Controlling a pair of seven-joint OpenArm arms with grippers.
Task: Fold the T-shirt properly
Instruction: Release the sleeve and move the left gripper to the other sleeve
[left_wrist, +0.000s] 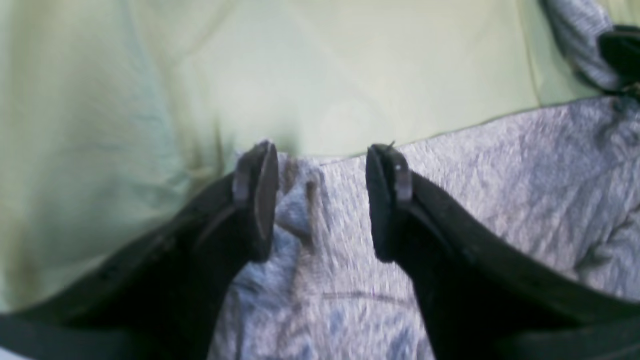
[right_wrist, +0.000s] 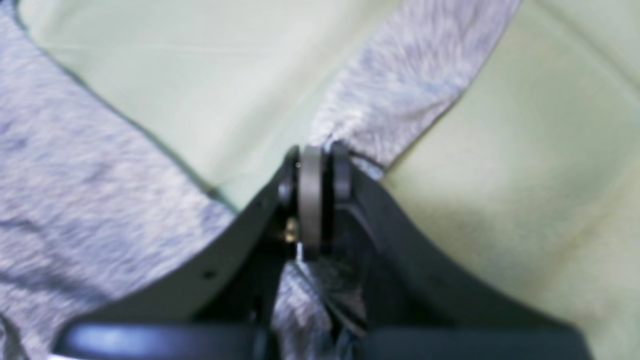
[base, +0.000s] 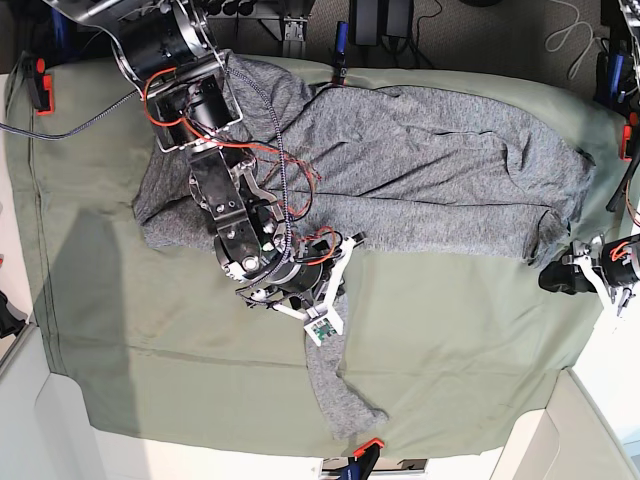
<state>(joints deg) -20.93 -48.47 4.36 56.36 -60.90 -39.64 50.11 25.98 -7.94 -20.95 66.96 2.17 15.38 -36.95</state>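
Observation:
The heathered grey T-shirt (base: 430, 170) lies spread across the far half of the olive-green sheet (base: 470, 340). One sleeve (base: 340, 395) trails toward the near edge. My right gripper (right_wrist: 315, 165) is shut on a bunched fold of that sleeve (right_wrist: 410, 75), with grey knit pinched between its pads; in the base view this gripper (base: 316, 340) sits mid-table under its wrist. My left gripper (left_wrist: 322, 195) is open, its fingers (left_wrist: 257, 195) well above the T-shirt's edge (left_wrist: 500, 175) with no cloth between them. In the base view the left gripper (base: 555, 277) is at the shirt's right end.
The olive-green sheet (left_wrist: 125, 125) covers the whole table and is creased. Red and blue clamps (base: 365, 450) hold it at the edges. Cables and the right arm's body (base: 190, 100) lie over the shirt's left part. White bins (base: 60, 440) flank the near corners.

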